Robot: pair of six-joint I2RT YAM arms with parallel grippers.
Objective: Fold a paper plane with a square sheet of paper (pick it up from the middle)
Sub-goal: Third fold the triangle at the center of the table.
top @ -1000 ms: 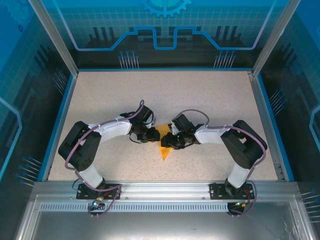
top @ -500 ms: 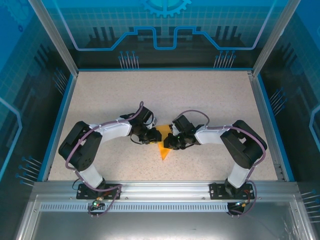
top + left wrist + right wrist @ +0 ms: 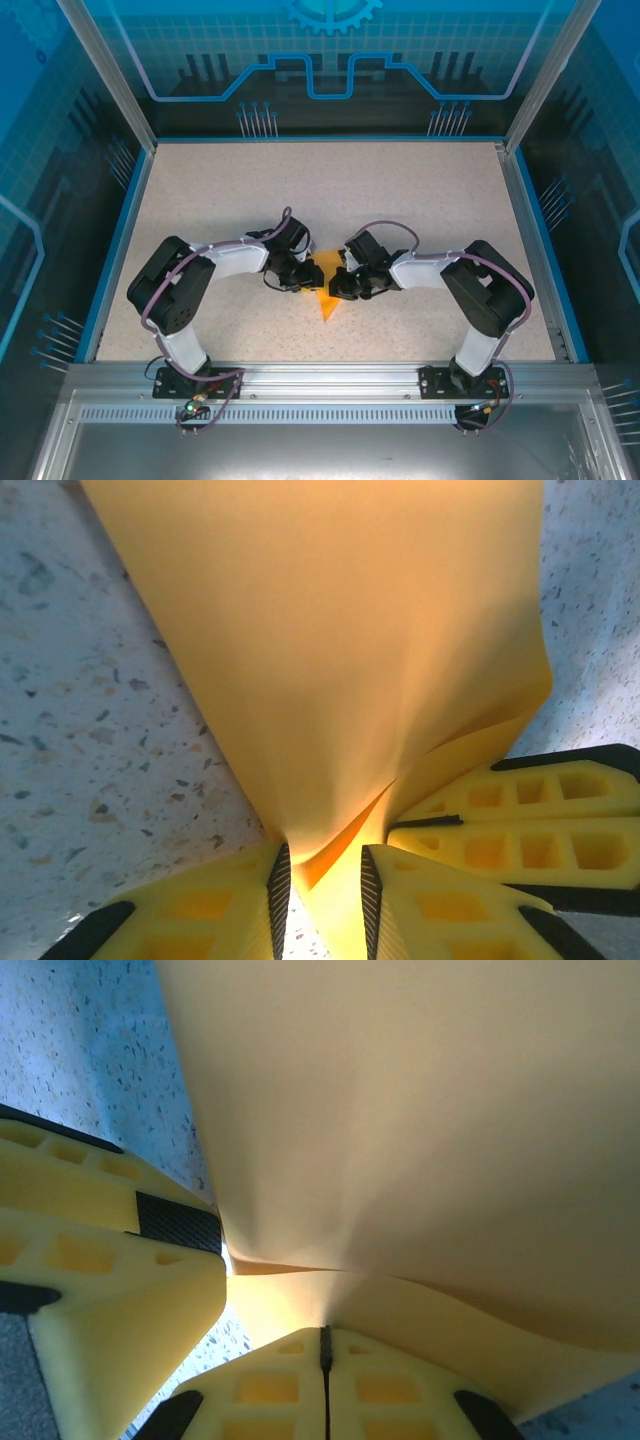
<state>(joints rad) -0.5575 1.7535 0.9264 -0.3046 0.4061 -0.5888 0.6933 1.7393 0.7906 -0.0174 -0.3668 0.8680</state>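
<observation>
Your paper (image 3: 326, 298) lies in the middle of the bench (image 3: 420, 200), hemmed in by the two arms, with a pointed end showing toward the near edge. Both wrists meet it low, from opposite sides and almost nose to nose. I read that as a two-sided pinch at the middle, as the task asks.

Your right fingers (image 3: 280, 1355) are clenched. The two meet in a tight seam and the sheet's wrinkles run straight into it, so they look to be grasping a thin bit of the paper. Your left fingers (image 3: 240, 880) stand a little apart with a raised fold of the paper between them. I cannot tell whether they nip it or merely straddle it, since a sliver of bench seems to show in the gap.

The sheet is not flat. It bows up and funnels toward each pinch, one layer curling under another, likely because the two grips crowd together. That suits lifting from the centre, but the fold looks soft, not pressed. If the left side is loose, a pull from the right could drag the sheet askew.
</observation>
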